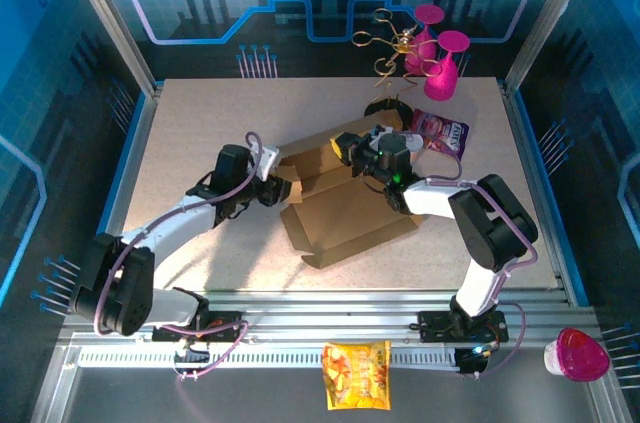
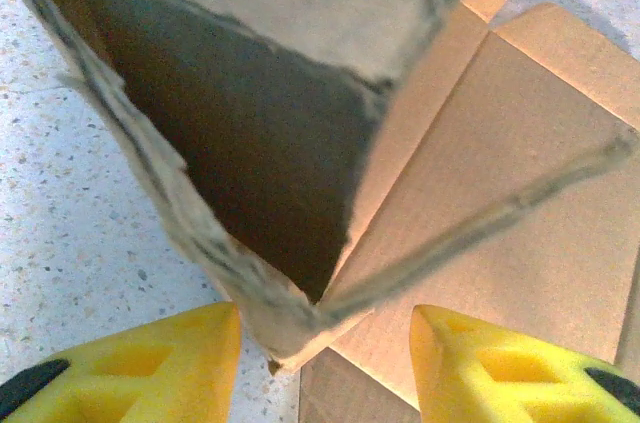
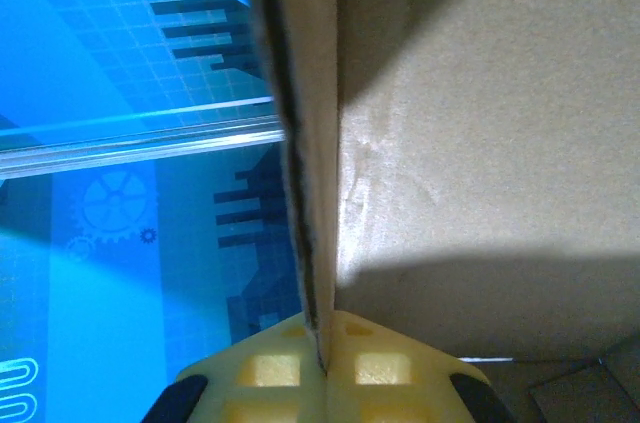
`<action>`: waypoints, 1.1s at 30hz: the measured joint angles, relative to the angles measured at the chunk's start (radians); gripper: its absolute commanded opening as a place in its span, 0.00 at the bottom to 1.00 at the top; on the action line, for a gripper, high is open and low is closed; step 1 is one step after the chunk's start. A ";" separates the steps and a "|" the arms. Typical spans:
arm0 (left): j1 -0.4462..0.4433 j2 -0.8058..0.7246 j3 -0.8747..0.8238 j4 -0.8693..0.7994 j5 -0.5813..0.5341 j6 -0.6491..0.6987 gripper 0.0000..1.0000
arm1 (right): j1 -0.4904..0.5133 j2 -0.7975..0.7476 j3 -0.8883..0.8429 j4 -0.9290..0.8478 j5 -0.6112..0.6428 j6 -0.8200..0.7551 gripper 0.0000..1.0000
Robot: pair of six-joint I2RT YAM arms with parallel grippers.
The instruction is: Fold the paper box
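The paper box [image 1: 345,218] lies in the middle of the speckled worktop [image 1: 200,123]. It is brown cardboard, flat at the near side, with flaps standing up at its far side. The left gripper [image 2: 325,343] has its yellow fingers [image 2: 150,363] apart, with a rough, frayed box corner between them. The right gripper [image 3: 322,368] has its fingers squeezed together on the thin edge of a raised flap. A shiny purple snack bag [image 1: 441,131] lies near the worktop's far right corner.

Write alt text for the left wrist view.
A raised flap of the brown cardboard box looms close, its lower corner in the gap between the left hand's parted yellow fingers. The box's flat panel lies right, the speckled table left.
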 measured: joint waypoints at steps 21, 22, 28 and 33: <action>-0.097 0.106 0.061 0.019 -0.267 -0.183 0.44 | 0.005 0.051 -0.101 0.222 0.019 0.000 0.00; -0.100 0.108 0.064 0.019 -0.278 -0.188 0.44 | 0.006 0.054 -0.101 0.227 0.021 0.000 0.00; -0.126 0.142 0.095 0.014 -0.375 -0.244 0.47 | 0.012 0.058 -0.102 0.235 0.039 0.011 0.00; -0.159 0.177 0.126 -0.001 -0.476 -0.296 0.43 | 0.016 0.058 -0.102 0.234 0.050 0.021 0.00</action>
